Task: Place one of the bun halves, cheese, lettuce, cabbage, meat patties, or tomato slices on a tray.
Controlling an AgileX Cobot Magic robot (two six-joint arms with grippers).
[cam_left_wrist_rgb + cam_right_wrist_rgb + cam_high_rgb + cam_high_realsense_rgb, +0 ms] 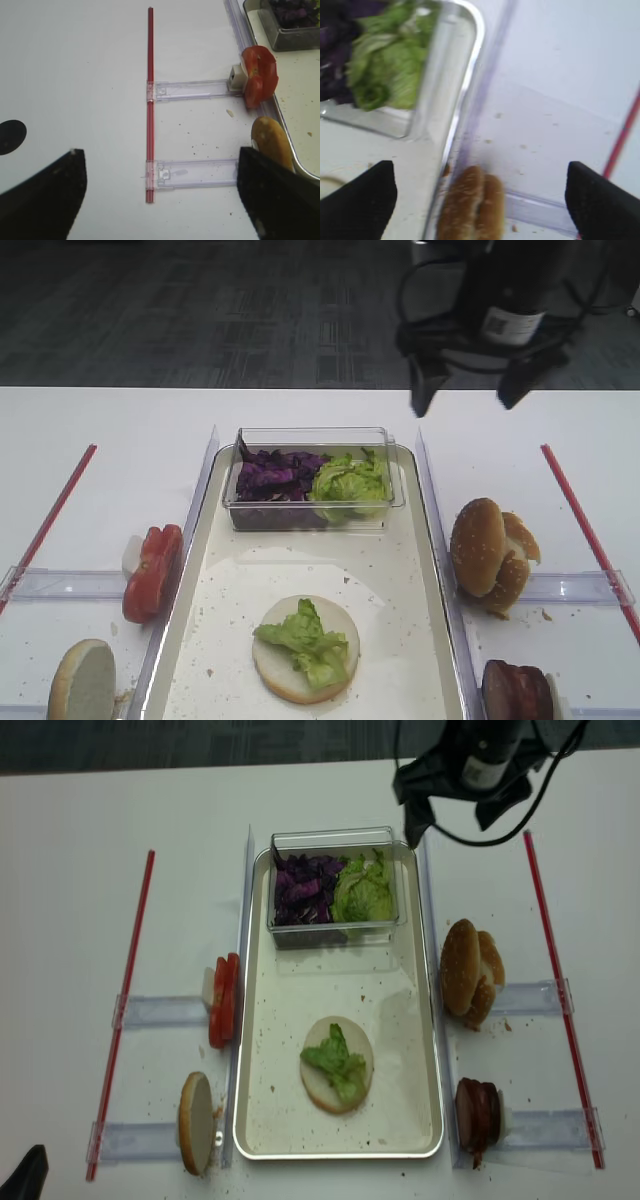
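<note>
Below the spread right fingers (360,200), bare table

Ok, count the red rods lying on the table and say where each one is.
2. One red rod lies along the table's left side, outside the tomato slices. The other red rod lies along the right side, beyond the bun halves. None seem hidden.

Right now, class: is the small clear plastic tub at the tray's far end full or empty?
Partly full. The small clear plastic tub holds dark purple shredded cabbage on one side and ruffled light-green lettuce on the other.
</note>
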